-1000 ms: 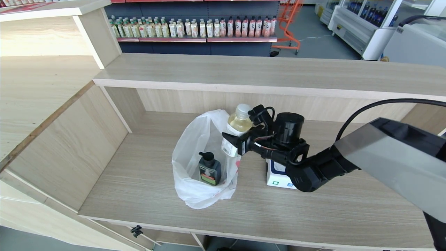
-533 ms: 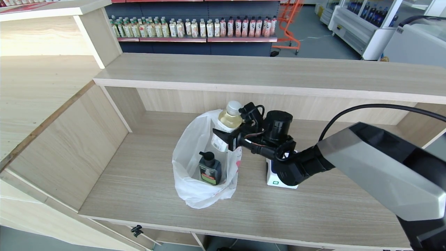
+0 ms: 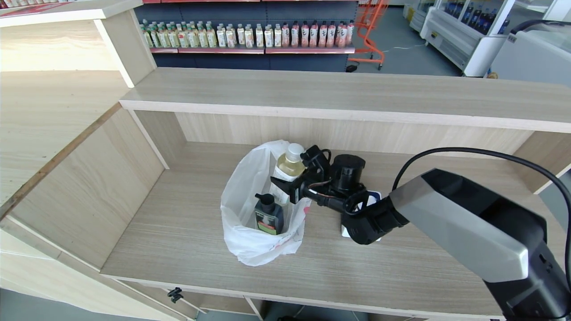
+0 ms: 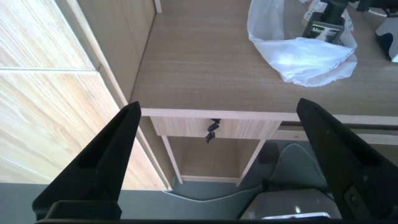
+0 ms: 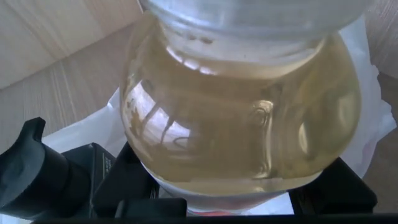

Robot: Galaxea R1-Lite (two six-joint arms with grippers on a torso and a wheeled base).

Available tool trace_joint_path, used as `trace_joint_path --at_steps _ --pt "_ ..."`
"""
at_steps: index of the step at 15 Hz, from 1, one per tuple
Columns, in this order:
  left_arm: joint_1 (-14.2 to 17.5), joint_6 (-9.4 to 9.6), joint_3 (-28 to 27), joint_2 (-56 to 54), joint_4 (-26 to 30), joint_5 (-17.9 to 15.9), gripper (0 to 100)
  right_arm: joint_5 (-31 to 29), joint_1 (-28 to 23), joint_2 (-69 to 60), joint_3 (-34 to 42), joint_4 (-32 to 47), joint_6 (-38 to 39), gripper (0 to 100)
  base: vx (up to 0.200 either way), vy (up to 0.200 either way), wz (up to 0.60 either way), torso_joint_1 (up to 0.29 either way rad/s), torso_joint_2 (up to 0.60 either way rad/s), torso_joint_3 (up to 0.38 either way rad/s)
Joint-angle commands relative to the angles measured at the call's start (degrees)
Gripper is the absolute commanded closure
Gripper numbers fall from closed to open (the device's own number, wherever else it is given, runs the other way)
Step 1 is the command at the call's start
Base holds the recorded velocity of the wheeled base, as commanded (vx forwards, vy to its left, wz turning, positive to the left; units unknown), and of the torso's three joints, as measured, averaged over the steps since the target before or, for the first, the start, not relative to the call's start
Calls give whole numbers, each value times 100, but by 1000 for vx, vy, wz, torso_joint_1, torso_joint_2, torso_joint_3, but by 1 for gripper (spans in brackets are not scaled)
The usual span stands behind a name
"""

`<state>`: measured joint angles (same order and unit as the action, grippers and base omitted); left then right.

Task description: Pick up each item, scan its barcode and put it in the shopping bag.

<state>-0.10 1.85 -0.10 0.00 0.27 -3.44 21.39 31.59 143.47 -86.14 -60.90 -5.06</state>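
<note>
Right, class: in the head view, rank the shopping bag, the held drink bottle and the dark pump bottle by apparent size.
1. Shopping bag, clearly largest.
2. Drink bottle, in the right gripper.
3. Dark pump bottle, in the bag.
2 and 3 are unsure: the drink bottle is nearer the camera and partly hidden.

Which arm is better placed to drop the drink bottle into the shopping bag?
Right. The right gripper holds the bottle at the mouth of the shopping bag; the left gripper hangs open, empty, off by the counter edge.
</note>
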Motion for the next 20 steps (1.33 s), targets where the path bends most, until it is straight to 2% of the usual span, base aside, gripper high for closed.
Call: trace_joint_path --at_steps 1,4,8,9,12,15,17,20 --pt "1 -1 1 9 0 1 0 67 -12 190 -184 0 -13 100 0 0 0 0 0 0" --pt "1 -1 1 9 0 1 0 119 -38 322 -210 0 -364 100 0 0 0 0 0 0" --pt "1 -1 1 9 0 1 0 111 -65 366 -219 0 -408 100 0 0 0 0 0 0" --pt "1 -1 1 9 0 1 0 119 -74 357 -219 0 -399 0 0 0 0 0 0 0" --pt "1 -1 1 0 0 1 0 119 -135 128 -175 17 -171 0 0 0 0 0 0 0" --pt "1 -1 1 9 0 1 0 102 -232 -961 818 52 726 0 0 0 0 0 0 0" --pt "1 -1 1 9 0 1 0 93 -293 -1577 1451 35 1051 0 0 0 0 0 0 0" --pt "1 -1 1 9 0 1 0 111 -539 -2895 2831 61 1587 0 0 0 0 0 0 0"
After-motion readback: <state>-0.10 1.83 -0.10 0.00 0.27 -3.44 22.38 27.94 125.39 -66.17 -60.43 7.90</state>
